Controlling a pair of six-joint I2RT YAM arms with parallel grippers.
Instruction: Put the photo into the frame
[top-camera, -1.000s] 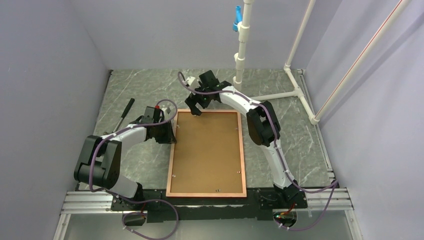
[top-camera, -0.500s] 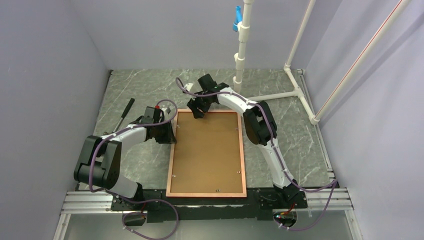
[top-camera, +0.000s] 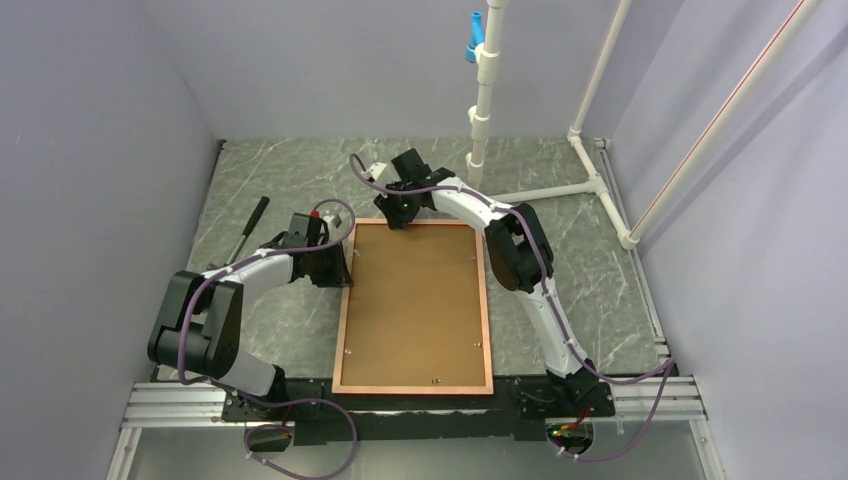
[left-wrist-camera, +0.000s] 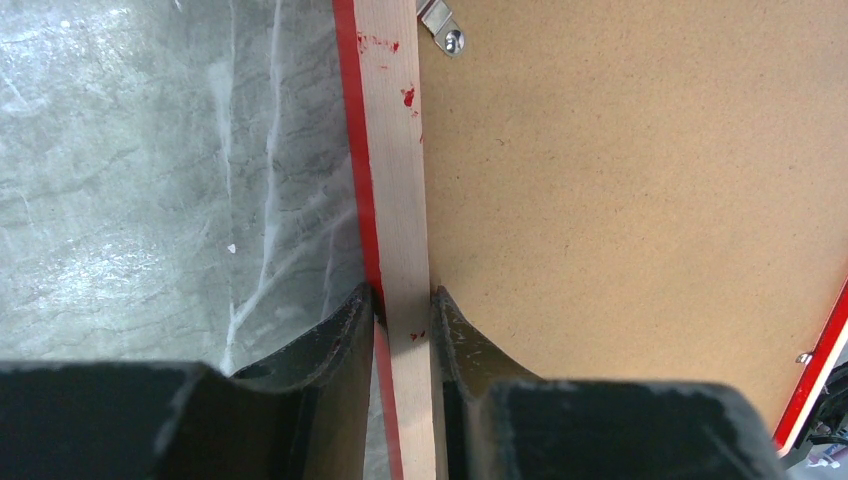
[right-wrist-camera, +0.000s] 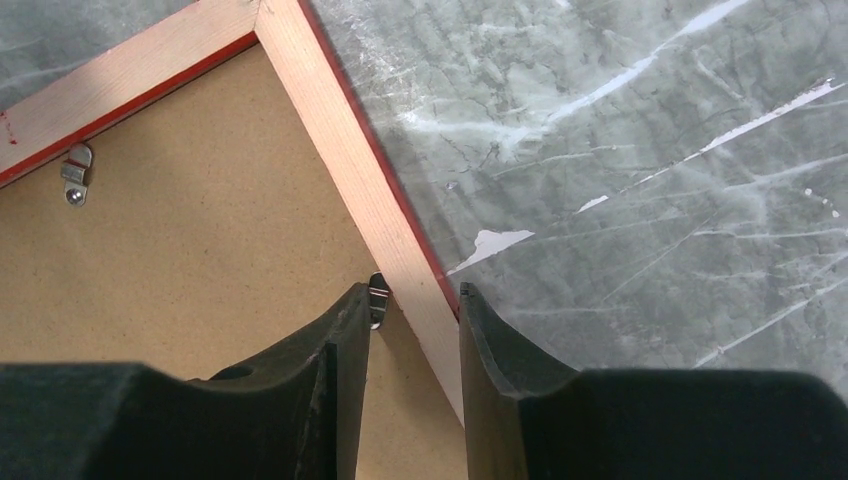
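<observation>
Mid-picture, the frame (top-camera: 413, 387) lies face down, backing board (top-camera: 415, 300) in, photo unseen so progress is unclear; left gripper (left-wrist-camera: 403, 300) clamps the left rail, right gripper (right-wrist-camera: 412, 295) straddles the top rail, hold uncertain.

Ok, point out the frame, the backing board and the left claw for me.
frame (top-camera: 412, 388), top external view, on its near rail.
backing board (top-camera: 415, 300), top external view, on its bare middle.
left claw (left-wrist-camera: 403, 300), left wrist view, midway between the fingertips clamping the frame rail.

A robotics lab cell: bare grey walls (top-camera: 100, 120), white pipe rig (top-camera: 484, 95), marbled tabletop (top-camera: 280, 170).
</observation>
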